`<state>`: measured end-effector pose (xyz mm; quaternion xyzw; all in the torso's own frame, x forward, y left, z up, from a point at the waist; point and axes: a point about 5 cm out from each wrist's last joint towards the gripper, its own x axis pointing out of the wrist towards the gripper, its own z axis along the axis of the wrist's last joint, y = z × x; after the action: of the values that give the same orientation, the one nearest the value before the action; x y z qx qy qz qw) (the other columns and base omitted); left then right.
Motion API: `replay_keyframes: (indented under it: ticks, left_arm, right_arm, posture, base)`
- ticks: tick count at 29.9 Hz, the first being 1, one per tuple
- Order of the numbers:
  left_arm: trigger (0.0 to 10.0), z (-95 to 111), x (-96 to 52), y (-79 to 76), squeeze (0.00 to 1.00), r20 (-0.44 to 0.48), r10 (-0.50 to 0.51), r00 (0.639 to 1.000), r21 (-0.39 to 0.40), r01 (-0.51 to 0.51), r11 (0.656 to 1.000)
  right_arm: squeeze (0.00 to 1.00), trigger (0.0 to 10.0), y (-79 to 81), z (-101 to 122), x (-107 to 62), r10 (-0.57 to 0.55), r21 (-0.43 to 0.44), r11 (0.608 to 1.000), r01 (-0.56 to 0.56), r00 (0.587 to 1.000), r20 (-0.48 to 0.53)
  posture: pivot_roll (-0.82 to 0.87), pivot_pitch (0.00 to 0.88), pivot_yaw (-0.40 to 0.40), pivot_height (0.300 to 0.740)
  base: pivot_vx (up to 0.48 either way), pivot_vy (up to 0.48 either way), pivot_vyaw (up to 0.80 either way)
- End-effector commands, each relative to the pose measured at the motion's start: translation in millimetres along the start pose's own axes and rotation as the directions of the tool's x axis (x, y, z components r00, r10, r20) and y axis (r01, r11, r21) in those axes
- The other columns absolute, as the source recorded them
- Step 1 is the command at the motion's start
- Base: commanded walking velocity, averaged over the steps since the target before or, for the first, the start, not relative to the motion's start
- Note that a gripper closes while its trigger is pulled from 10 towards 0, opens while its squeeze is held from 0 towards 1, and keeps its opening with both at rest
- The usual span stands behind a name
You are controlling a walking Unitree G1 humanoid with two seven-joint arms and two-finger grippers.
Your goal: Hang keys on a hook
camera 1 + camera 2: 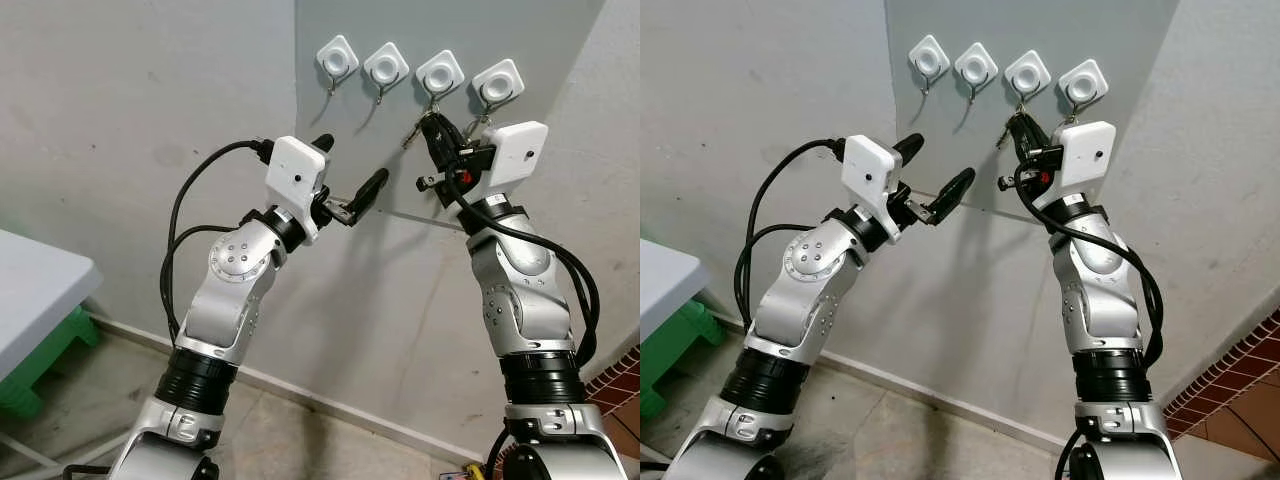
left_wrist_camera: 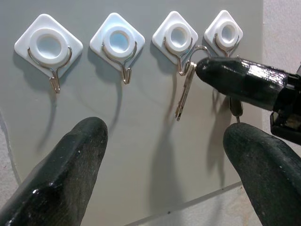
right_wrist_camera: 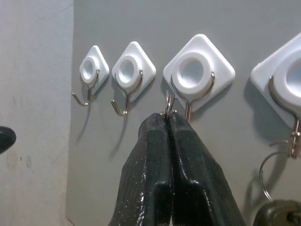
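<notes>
Pinched together on a thin silver key ring [image 3: 168, 104], the right gripper [image 3: 168, 123] is raised high against the grey wall panel [image 1: 400, 140], its two long black fingers closed tip to tip just beside the third white diamond-shaped hook [image 3: 199, 71] from the left. The ring sits at the wire of that hook, touching or nearly touching it; whether it is already over the hook's curved end cannot be told. A slim silver key [image 2: 184, 92] hangs down from the ring, tilted a little, just below that same hook and against the panel.

To the right of it, the fourth white hook [image 1: 497, 84] carries another silver ring [image 3: 268, 176] on its wire. The two hooks further left, the first white hook [image 1: 337, 59] and the second white hook [image 1: 386, 67], hang with bare wire ends.

The left gripper [image 1: 345, 177] is held up lower and to the left of the row, near the panel but apart from it, its black fingers spread wide with nothing between them, pointing towards the hooks.

Both silver arms rise from the near bottom of the scene, each with black cables looping from its white wrist housing. The panel is fixed on a pale plastered wall [image 1: 130, 120]. At the far left edge stands a light grey tabletop [image 1: 35, 285] with a green plastic stool [image 1: 45, 365] under it, and at the lower right corner a patch of red brick-patterned floor [image 1: 620, 380] shows.
</notes>
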<state>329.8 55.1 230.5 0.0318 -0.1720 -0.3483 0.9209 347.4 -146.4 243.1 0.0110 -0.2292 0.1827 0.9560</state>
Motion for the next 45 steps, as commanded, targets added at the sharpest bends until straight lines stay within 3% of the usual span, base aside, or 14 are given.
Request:
replay_keyframes:
  ticks: [1,11,20,24,33,34,35,45]
  left_arm:
    - [10.0,4,0.2,-2.6,0.00,0.009,-0.011,1.000,0.010,0.011,1.000]
    - [10.0,4,-0.6,-2.8,0.00,0.006,-0.007,1.000,0.010,0.007,1.000]
    - [10.0,5,-1.8,-0.4,0.00,0.007,0.004,1.000,0.008,-0.004,1.000]
    - [10.0,5,-2.4,-0.3,0.00,0.005,0.008,1.000,0.005,-0.008,1.000]
    - [10.0,5,-2.9,0.7,0.00,0.003,0.017,1.000,0.005,-0.017,1.000]
    - [10.0,5,-2.9,0.8,0.00,0.004,0.018,1.000,0.005,-0.018,1.000]
    - [10.0,5,-2.9,0.9,0.00,0.004,0.019,1.000,0.005,-0.020,1.000]
    - [10.0,6,-3.6,1.7,0.00,0.003,0.029,1.000,0.003,-0.029,1.000]
  right_arm:
    - [0.00,10.0,-2.1,9,4.8,0.009,-0.007,1.000,-0.009,0.999,0.038]
    - [0.00,10.0,-1.2,5,5.5,0.011,0.018,1.000,-0.011,1.000,0.023]
    - [0.00,10.0,-5.2,-3,4.0,-0.035,0.175,0.984,0.036,0.999,-0.004]
    - [0.00,10.0,-7.0,-7,2.4,-0.063,0.275,0.959,0.066,0.998,-0.018]
    - [0.00,10.0,-6.9,-11,-1.0,-0.065,0.334,0.940,0.072,0.997,-0.032]
    - [0.91,10.0,-6.4,-12,-1.7,-0.064,0.349,0.934,0.072,0.997,-0.035]
    - [1.00,10.0,-6.1,-13,-2.3,-0.062,0.357,0.931,0.071,0.997,-0.035]
    - [1.00,10.0,-7.5,-14,-6.1,-0.057,0.309,0.949,0.059,0.998,-0.015]
  posture:
    - [0.00,0.000,-0.016,0.740]
    - [0.00,0.000,-0.019,0.740]
    - [0.01,0.000,-0.024,0.740]
    - [0.01,0.000,-0.025,0.740]
    - [0.01,0.000,-0.026,0.740]
    - [0.01,0.000,-0.025,0.740]
    - [0.01,0.000,-0.025,0.740]
    - [0.01,0.000,-0.024,0.740]
  base:
    - [0.000,0.000,0.00]
    - [0.000,0.000,0.00]
    - [0.000,0.000,0.00]
    - [0.000,0.000,0.00]
    - [0.000,0.000,0.00]
    - [0.000,0.000,0.00]
    - [0.000,0.000,0.00]
    - [0.000,0.000,0.00]
